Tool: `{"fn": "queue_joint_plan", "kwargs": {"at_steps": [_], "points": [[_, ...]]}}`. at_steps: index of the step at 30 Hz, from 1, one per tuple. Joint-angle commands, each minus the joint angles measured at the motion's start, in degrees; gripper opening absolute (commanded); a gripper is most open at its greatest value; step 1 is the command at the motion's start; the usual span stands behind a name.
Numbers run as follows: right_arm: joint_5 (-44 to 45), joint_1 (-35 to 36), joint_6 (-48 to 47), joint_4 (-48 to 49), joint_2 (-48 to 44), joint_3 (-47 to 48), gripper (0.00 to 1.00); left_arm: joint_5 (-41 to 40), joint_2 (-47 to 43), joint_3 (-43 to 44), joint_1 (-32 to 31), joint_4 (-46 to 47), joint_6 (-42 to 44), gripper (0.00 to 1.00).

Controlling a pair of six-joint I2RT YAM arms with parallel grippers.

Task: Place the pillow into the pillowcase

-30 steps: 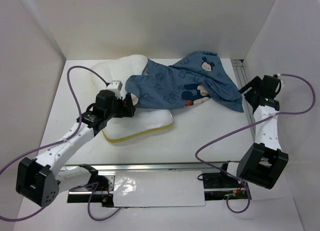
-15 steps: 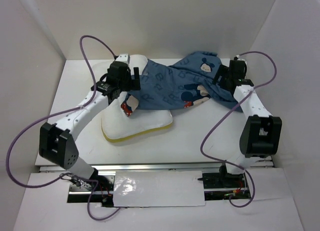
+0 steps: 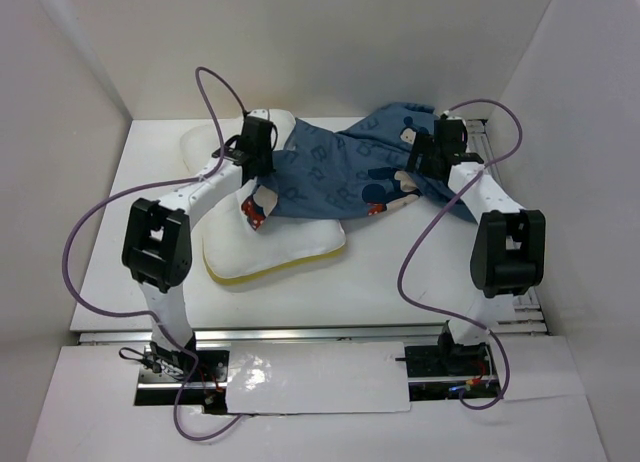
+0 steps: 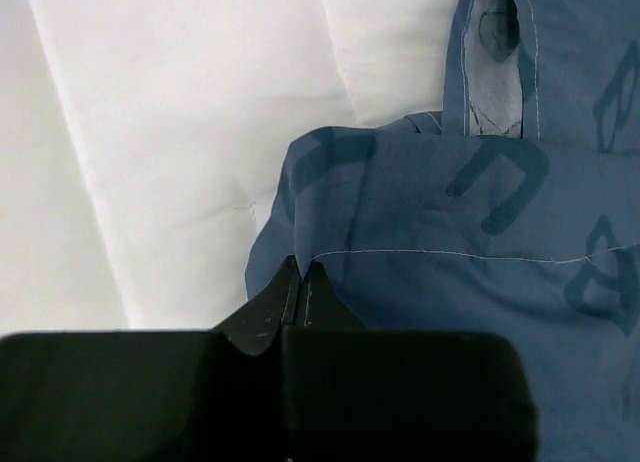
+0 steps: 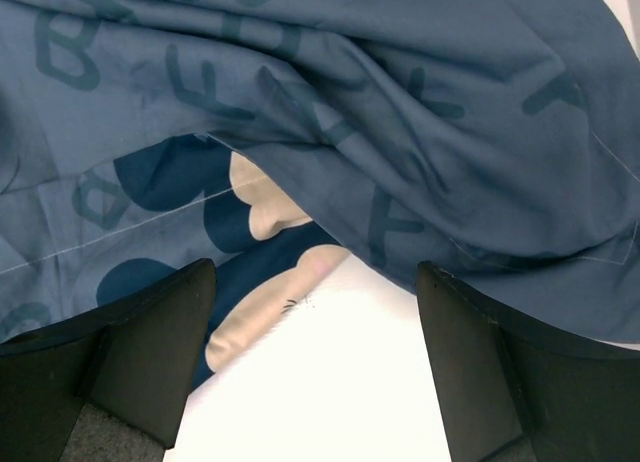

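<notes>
At bottom centre of the left wrist view, the left gripper (image 4: 300,282) has its fingers pressed together, w/ the tips right at the stitched hem of the pillowcase (image 4: 450,282). The hem looks pinched btwn them, tho the tips hide the exact contact. Low in its own view, the right gripper (image 5: 312,322) stands wide open and holds nothing, w/ blue folds just beyond its tips.

Progress, as I judge it: early. In the top view the case lies draped over the upper right part of the pillow (image 3: 280,244), not around it, and most of the pillow sits bare at centre-left of the table (image 3: 400,272). What's left: get a second hold on the opening, spread it, then work the pillow inside and pull the case along its length.

The pillow is white and puffy, w/ a yellow strip (image 3: 270,272) on its near edge. The case is crumpled, running from frame centre to upper right. It's blue w/ darker blue letters, and a mouse face (image 3: 411,132) shows near the top.
</notes>
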Motion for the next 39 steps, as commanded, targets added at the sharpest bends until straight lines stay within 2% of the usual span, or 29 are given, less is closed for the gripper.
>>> {"fn": "queue_joint_plan", "kwargs": {"at_steps": [1,5,6,10,12,16,17,19,20,21,23,24,25,26,27,31,32,34,36,37,39], "points": [[1.7,-0.2,-0.4,3.5,-3.2,-0.9,0.88,-3.0,-2.1,1.1,-1.0,5.3,-0.3,0.00],[2.2,0.3,0.2,3.5,-6.9,-2.9,0.88,-1.9,-10.2,-4.4,-5.1,15.9,5.8,0.00],[2.2,0.3,0.2,3.5,-6.9,-3.8,0.88,-1.9,-11.9,-4.5,-5.1,15.9,5.9,0.00],[3.3,0.3,1.9,2.8,-9.8,-6.3,0.88,-0.1,-20.1,-8.0,-12.0,18.5,13.0,0.00],[4.6,-0.4,3.2,1.6,-11.8,-7.3,0.88,1.9,-23.6,-12.4,-14.7,19.3,16.4,0.00],[5.2,-3.7,7.9,-1.1,-15.7,-9.6,0.88,9.7,-33.0,-23.3,-22.2,20.3,19.9,0.00],[5.2,-4.5,9.5,-1.6,-17.9,-10.5,0.88,14.4,-36.7,-25.8,-25.9,20.3,21.5,0.00],[5.2,-6.8,11.2,-3.0,-20.5,-11.9,0.89,17.7,-40.4,-32.8,-30.5,19.7,22.0,0.00],[5.2,-7.4,12.3,-3.0,-23.3,-12.4,0.89,21.4,-41.9,-34.8,-35.4,18.9,22.6,0.00],[5.2,-8.5,12.3,-2.3,-24.6,-12.9,0.89,23.7,-44.2,-38.5,-37.8,18.9,22.6,0.04],[3.0,-9.2,12.3,-1.0,-26.7,-14.0,0.90,28.5,-45.6,-41.5,-42.1,18.0,22.6,0.20],[0.8,-9.2,11.4,-1.0,-27.4,-14.5,0.90,29.9,-45.6,-43.2,-45.4,17.5,21.9,0.42],[-0.5,-9.2,10.9,-0.5,-28.1,-14.5,0.90,29.9,-46.3,-43.2,-46.6,16.5,21.1,0.60],[-1.7,-9.2,10.9,-0.5,-28.1,-14.5,0.92,29.9,-46.3,-44.0,-47.9,13.9,20.1,0.83],[-4.1,-9.2,9.4,-0.5,-27.4,-14.5,0.92,27.7,-46.3,-44.0,-47.9,12.4,18.5,0.90],[-6.9,-7.8,8.3,-0.5,-22.8,-13.7,0.93,24.5,-48.2,-45.4,-48.4,9.6,16.9,0.91],[-6.9,-6.5,8.3,-1.1,-21.5,-12.7,0.93,24.5,-49.4,-45.4,-48.4,10.5,16.9,0.94],[-6.9,-5.3,8.3,-1.7,-17.8,-12.2,0.93,16.0,-53.4,-46.1,-48.4,11.6,14.2,1.00],[-6.9,-3.7,8.3,-2.3,-16.1,-12.2,0.93,5.2,-55.6,-46.1,-48.4,11.6,11.0,1.00],[-8.0,-3.2,8.3,-1.8,-14.9,-12.2,0.93,-8.5,-56.1,-45.0,-48.4,11.6,6.4,1.00],[-8.1,-1.0,8.3,-0.2,-14.1,-12.2,0.93,-18.6,-55.0,-41.9,-46.5,5.2,1.4,1.00]]}}
